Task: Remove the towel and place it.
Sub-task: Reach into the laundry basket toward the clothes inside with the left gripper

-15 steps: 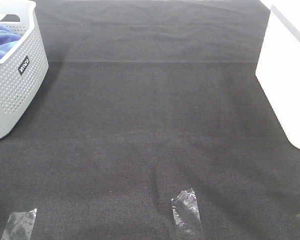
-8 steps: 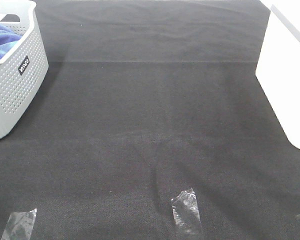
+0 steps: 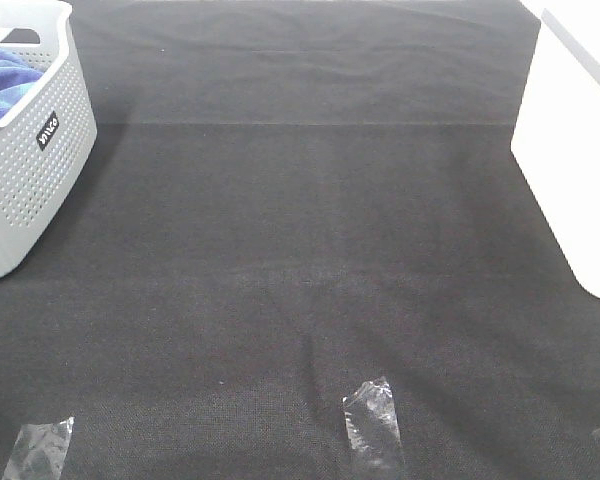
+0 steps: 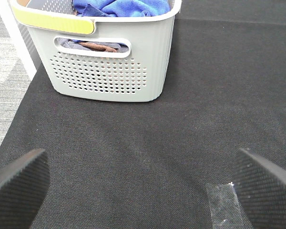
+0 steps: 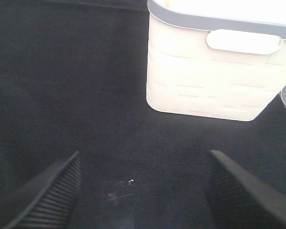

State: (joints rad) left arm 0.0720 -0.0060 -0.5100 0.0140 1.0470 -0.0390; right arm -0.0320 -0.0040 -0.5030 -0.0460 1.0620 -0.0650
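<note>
The blue towel [image 3: 2, 82] lies bunched inside a grey perforated basket [image 3: 35, 170] at the far left of the black mat; the left wrist view shows the towel [image 4: 121, 6] heaped at the top of that basket [image 4: 109, 71]. My left gripper [image 4: 143, 191] hangs open over bare mat, short of the basket, with nothing between its fingers [image 4: 19, 181]. Over the mat in front of a white bin [image 5: 214, 76], my right gripper [image 5: 143, 191] is open and empty too. Neither gripper appears in the high view.
The white bin [image 3: 570, 150] stands at the right edge of the mat. Clear tape patches [image 3: 372, 420] lie near the front edge. A brown cloth [image 4: 97, 46] shows through the basket's handle slot. Grey floor [image 4: 5, 81] lies beside the mat.
</note>
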